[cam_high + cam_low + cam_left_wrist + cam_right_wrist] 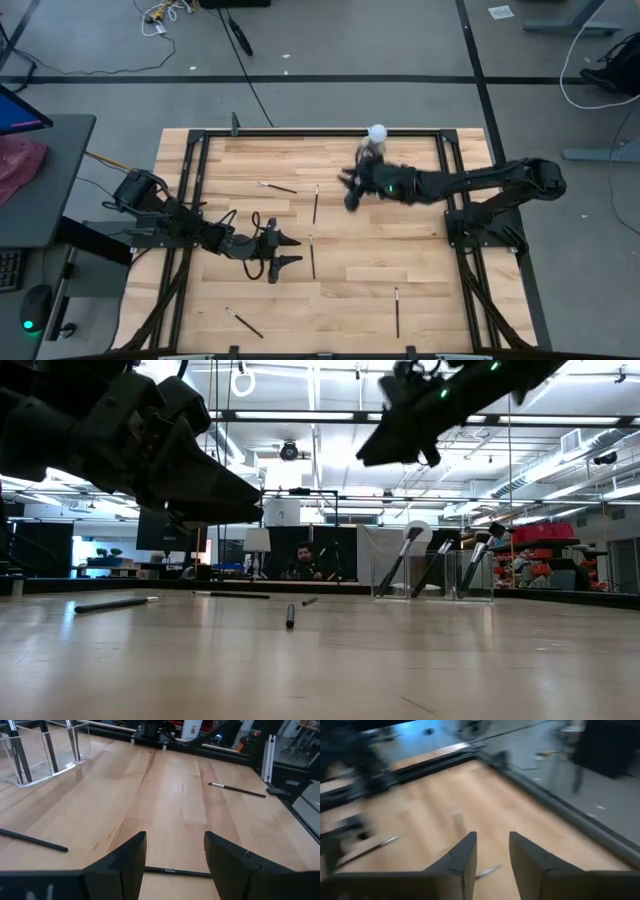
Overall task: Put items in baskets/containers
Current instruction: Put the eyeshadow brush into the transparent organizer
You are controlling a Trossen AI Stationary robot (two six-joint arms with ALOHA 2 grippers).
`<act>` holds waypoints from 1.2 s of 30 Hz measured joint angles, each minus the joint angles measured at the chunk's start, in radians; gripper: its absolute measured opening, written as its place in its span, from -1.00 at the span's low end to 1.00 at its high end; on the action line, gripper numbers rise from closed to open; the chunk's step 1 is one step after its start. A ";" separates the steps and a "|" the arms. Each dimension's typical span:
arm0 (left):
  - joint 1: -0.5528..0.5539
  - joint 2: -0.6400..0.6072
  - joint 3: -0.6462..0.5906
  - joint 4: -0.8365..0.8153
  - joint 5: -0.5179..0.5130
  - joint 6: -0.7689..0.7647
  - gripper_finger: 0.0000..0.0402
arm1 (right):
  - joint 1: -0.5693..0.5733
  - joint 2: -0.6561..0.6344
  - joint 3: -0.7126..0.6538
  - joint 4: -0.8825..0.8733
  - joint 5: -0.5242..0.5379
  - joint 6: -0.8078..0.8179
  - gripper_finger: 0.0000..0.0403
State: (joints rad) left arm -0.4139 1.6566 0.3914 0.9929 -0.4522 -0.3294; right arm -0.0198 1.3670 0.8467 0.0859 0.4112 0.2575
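The left gripper (291,251) hangs low over the wooden table (420,290) near its middle, with its two fingers (127,862) standing apart and holding nothing; a thin dark makeup brush (175,871) lies on the wood directly between them in the left wrist view. The right gripper (348,192) is in the air over the far part of the table, just beside the clear plastic tray (432,575), and its fingers (465,857) are also apart with nothing between them. The tray stands at the far edge of the table and several brushes lean inside it (405,555), bristles up. Close to it is a white ball on a grey base (376,134). The other brushes lie scattered on the table: two at the far middle (277,187), (316,203), one just right of the left gripper (311,256), one near the front left (243,322) and one at the front right (396,312). In the low view a person (305,563) sits in the room behind the table.
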 joint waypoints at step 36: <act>0.002 0.000 0.000 0.002 0.000 0.011 0.00 | 0.938 0.147 0.078 -0.694 -0.243 1.645 -0.25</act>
State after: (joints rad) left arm -0.4118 1.6566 0.3916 0.9951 -0.4522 -0.3187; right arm 0.9181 1.5143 0.9245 -0.6086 0.1681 1.9029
